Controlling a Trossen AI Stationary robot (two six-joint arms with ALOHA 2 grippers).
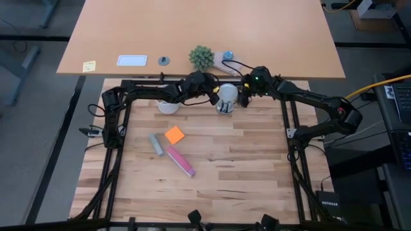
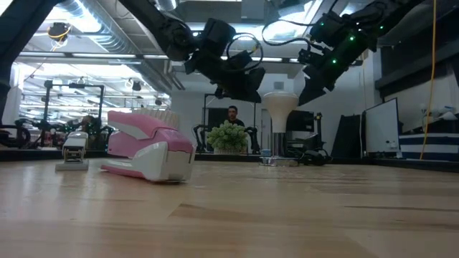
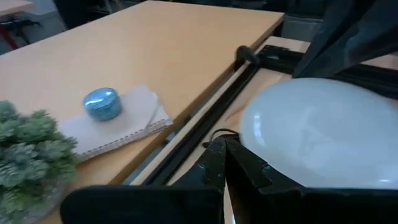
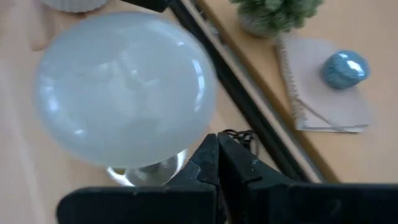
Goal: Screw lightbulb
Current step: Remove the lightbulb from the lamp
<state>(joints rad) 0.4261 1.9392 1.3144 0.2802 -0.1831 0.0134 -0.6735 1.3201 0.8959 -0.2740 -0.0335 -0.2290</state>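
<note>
Left pincer point(image 3: 225, 163): fingers pressed together, holding nothing. It hovers high over the far edge of the bench point(image 1: 244, 173), just beside the lightbulb point(image 1: 227, 94) on that bulb's left side. Right pincer point(image 4: 217, 163): likewise fully closed and empty, poised just beside the same bulb on its right side.

The lightbulb stands upright with its round top uppermost and its narrow base seated in the shiny socket point(image 4: 146, 174) at the bench's far edge. In the low view the bulb point(image 2: 279, 107) rises between the two arms, touched by neither.

Beyond it lie a small plant point(image 1: 201, 58) and a notepad point(image 3: 118, 127) bearing a blue object point(image 3: 101, 103); an orange note point(image 1: 174, 135) and a pink stapler point(image 2: 147, 147) sit close together, mid-bench.

Procedure, as judged: neither pincer can turn the bulb while closed. Open one wide, lower it around the round top, grip gently, and rotate about the vertical axis. Keep the other arm clear or steady the socket. Excess squeeze risks cracking the glass.
</note>
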